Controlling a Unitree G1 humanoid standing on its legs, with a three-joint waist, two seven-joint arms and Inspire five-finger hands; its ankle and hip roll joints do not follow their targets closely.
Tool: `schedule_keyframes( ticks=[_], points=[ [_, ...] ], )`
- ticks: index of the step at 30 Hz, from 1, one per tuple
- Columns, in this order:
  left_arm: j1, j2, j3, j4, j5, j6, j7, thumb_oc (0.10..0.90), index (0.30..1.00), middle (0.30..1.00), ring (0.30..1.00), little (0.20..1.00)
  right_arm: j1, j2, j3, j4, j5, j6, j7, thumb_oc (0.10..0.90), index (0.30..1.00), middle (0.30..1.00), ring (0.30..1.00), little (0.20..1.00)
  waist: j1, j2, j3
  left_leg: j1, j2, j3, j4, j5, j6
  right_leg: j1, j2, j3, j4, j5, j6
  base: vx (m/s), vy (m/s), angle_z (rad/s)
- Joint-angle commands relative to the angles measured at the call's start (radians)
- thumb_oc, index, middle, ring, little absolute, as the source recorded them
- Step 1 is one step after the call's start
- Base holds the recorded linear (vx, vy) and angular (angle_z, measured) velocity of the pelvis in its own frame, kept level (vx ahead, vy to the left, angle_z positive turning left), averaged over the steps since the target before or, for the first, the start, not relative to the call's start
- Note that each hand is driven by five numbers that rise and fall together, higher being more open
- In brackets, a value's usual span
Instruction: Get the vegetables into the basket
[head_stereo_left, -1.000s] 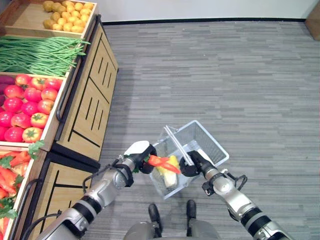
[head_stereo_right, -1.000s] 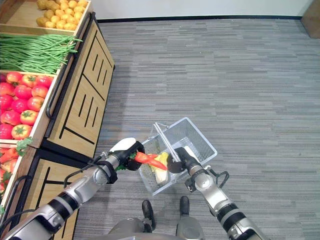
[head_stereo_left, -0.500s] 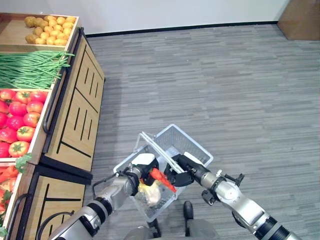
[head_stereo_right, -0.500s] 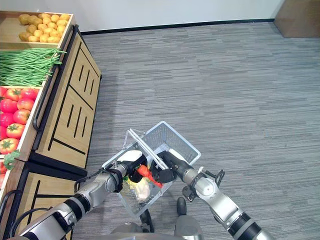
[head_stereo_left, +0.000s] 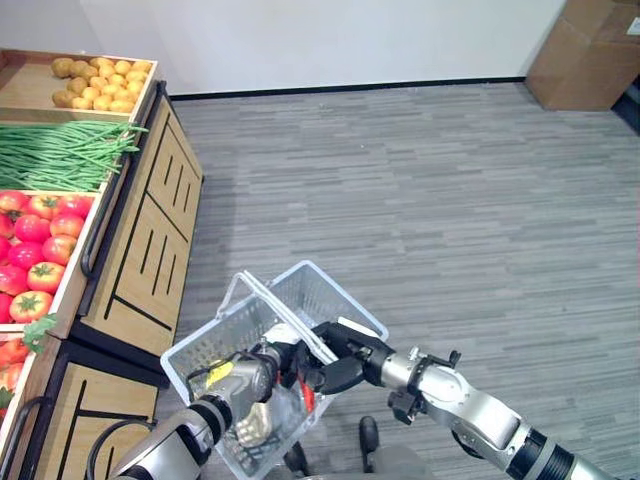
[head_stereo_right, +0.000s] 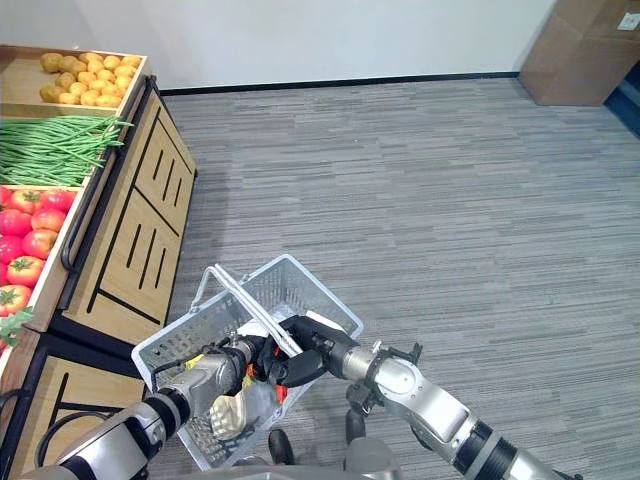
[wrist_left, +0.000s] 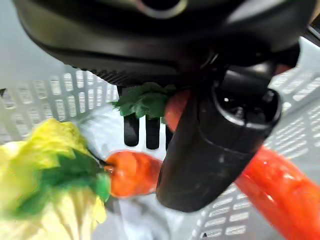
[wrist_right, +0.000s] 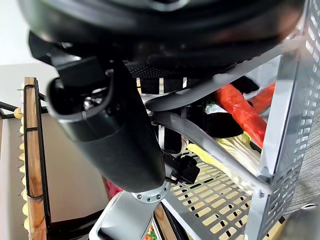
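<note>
Placing step. White mesh basket (head_stereo_left: 215, 345) hangs low centre-left of the left eye view, carried by the right hand (head_stereo_left: 340, 362), fingers curled round the twin handles (head_stereo_left: 290, 325). Left hand (head_stereo_left: 262, 368) is down inside the basket, fingers and thumb wrapped on a red carrot (wrist_left: 272, 185) with green top; the carrot's tip shows red just under the handles (head_stereo_left: 306, 395). Already lying in the basket: a pale yellow-green leafy vegetable (wrist_left: 47, 200) and another orange-red piece (wrist_left: 132, 172) beside it. Produce stand (head_stereo_left: 150, 240) at left edge, with potatoes (head_stereo_left: 95, 82), green beans (head_stereo_left: 60, 155) and tomatoes (head_stereo_left: 35, 240) in bins.

Judgement: carrot is inside the walls but not released. Next move calls for loosening the left hand so it drops onto the leafy vegetable, then lifting out clear of the handles, basket kept level.
</note>
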Motion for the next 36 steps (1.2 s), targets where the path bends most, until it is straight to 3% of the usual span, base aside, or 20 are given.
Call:
schedule_keyframes(
  ticks=[1, 11, 17, 22, 29, 36],
  points=[
    [-0.112, -0.055, -0.034, 0.073, 0.029, -0.049, 0.027, 0.900, 1.000, 1.000, 1.000, 1.000, -0.139, 0.103, -0.046, -0.201, 0.086, -0.170, 0.025, 0.400, 0.300, 0.300, 0.300, 0.300, 0.013, -0.005, -0.055, 0.020, 0.021, -0.016, 0.075, -0.126, -0.020, -0.025, -0.034, -0.056, 0.128, -0.122, 0.035, -0.06, 0.006, 0.00],
    [-0.097, -0.068, -0.039, 0.086, 0.033, -0.045, 0.026, 0.900, 1.000, 1.000, 1.000, 1.000, -0.121, 0.111, -0.033, -0.080, -0.003, -0.154, 0.006, 0.400, 0.300, 0.300, 0.300, 0.300, 0.021, 0.003, -0.077, 0.024, 0.013, -0.033, 0.057, -0.118, -0.016, -0.013, -0.041, -0.072, 0.110, -0.113, 0.036, -0.01, -0.002, 0.01],
    [-0.056, -0.061, -0.002, 0.065, -0.058, -0.034, 0.020, 0.900, 1.000, 1.000, 1.000, 1.000, -0.066, 0.134, -0.065, 0.213, -0.231, -0.130, -0.056, 0.400, 0.300, 0.300, 0.300, 0.300, 0.038, 0.016, -0.099, 0.023, 0.007, -0.045, 0.050, -0.115, -0.013, 0.002, -0.043, -0.080, 0.076, -0.097, 0.037, -0.01, -0.005, 0.08],
    [-0.014, -0.024, 0.006, -0.011, -0.115, -0.042, 0.000, 0.900, 1.000, 1.000, 1.000, 1.000, -0.025, 0.157, -0.155, 0.504, -0.453, -0.122, -0.163, 0.400, 0.300, 0.300, 0.300, 0.300, 0.051, 0.024, -0.113, 0.024, 0.006, -0.062, 0.057, -0.119, -0.013, 0.022, -0.042, -0.092, 0.063, -0.099, 0.036, 0.03, -0.013, 0.05],
    [0.019, 0.028, 0.009, -0.028, -0.125, -0.055, -0.025, 0.900, 1.000, 1.000, 1.000, 1.000, -0.013, 0.168, -0.259, 0.766, -0.510, -0.123, -0.239, 0.400, 0.300, 0.300, 0.300, 0.300, 0.056, 0.029, -0.116, 0.034, 0.007, -0.077, 0.077, -0.133, -0.014, 0.044, -0.042, -0.096, 0.071, -0.110, 0.033, 0.03, -0.005, 0.05],
    [0.087, 0.034, 0.099, 0.102, -0.185, -0.032, -0.011, 0.900, 1.000, 1.000, 1.000, 1.000, 0.018, 0.167, -0.406, 1.040, -0.484, -0.105, -0.304, 0.400, 0.300, 0.300, 0.300, 0.300, 0.057, 0.032, -0.119, 0.034, 0.003, -0.087, 0.080, -0.133, -0.015, 0.047, -0.044, -0.098, 0.070, -0.110, 0.032, 0.02, 0.002, 0.04]
  ],
)
